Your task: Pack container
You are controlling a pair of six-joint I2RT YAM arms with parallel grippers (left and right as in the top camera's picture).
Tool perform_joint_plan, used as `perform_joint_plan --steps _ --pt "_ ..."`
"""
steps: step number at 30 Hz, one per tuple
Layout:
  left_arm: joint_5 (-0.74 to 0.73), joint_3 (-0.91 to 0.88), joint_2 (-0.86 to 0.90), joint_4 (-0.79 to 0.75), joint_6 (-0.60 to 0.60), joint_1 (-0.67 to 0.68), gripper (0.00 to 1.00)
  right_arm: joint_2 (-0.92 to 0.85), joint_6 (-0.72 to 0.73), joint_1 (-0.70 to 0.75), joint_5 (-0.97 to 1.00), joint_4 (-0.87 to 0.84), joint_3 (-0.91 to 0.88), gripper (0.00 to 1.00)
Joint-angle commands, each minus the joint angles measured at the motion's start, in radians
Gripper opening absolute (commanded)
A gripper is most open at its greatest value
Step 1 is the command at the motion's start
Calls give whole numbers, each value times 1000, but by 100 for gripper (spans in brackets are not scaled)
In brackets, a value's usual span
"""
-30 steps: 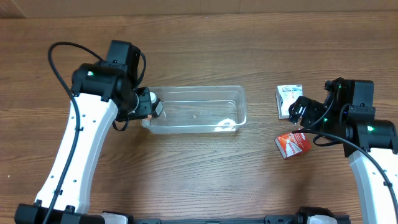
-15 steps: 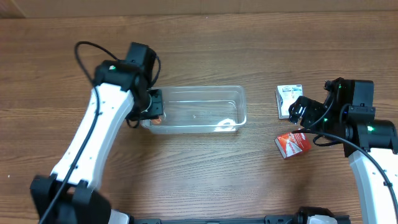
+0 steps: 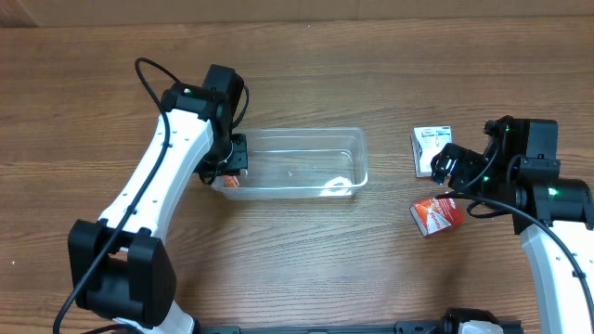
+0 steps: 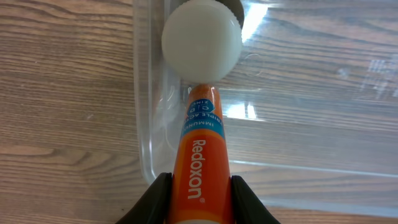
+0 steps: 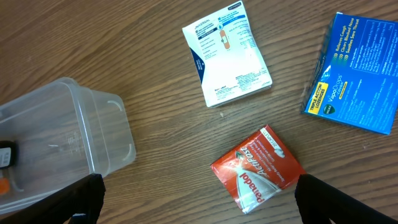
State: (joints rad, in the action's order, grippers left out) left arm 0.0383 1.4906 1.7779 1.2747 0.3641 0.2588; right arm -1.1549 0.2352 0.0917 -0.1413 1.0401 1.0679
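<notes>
The orange Redoxon tube [image 4: 202,155] is gripped firmly in the left jaws, white cap [image 4: 201,41] uppermost. The white cap of a dark bottle is seen inside the rim of the container [image 4: 144,93], just beside its left end wall. The container lies mid-tabletop [image 3: 297,269] with its long side running left to right, and the dark bottle can be made out in it.

The step in hand is judged to be the placing of the tube. It would best be carried a little to the right, away from the end wall. It would then be lowered close to the floor and stood upright beside the dark bottle before being let go, as a round tube can be expected to roll. The light tub may be shoved if its wall is struck.

Little margin is left at the left wall and near rim, while free room is offered rightward inside the tub. The right jaws are spread, nothing between them, above the red sachet [image 5: 260,169], white box [image 5: 227,55] and blue box [image 5: 354,74], all right of the container.
</notes>
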Motion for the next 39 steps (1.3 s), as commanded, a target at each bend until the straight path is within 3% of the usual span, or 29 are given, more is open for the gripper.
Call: perform_joint_plan --steps 1,4,6,8,10,12,21,29,35,39 --pt "16 -3 45 -2 10 4 4 4 2 6 10 -5 32 100" --pt "14 -3 60 -4 10 4 5 4 2 6 10 -5 32 100" --pt "14 -3 62 -6 10 3 11 4 2 6 10 -5 32 100" --pt "14 -3 62 -10 9 3 24 4 2 6 10 -5 32 100" --pt "14 -3 62 -13 1 3 49 4 2 6 10 -5 32 100" --pt "14 -3 62 -13 -2 3 59 4 2 6 10 -5 32 100" --pt "17 33 62 -34 -29 3 59 -2 1 6 10 -3 32 100" --pt "19 222 61 1 -56 3 61 -21 2 6 9 -1 32 100" --pt "25 401 60 39 -94 2 66 -21 2 6 9 10 32 100" --pt "24 508 58 53 -103 -36 78 -21 -22 6 9 0 32 100"
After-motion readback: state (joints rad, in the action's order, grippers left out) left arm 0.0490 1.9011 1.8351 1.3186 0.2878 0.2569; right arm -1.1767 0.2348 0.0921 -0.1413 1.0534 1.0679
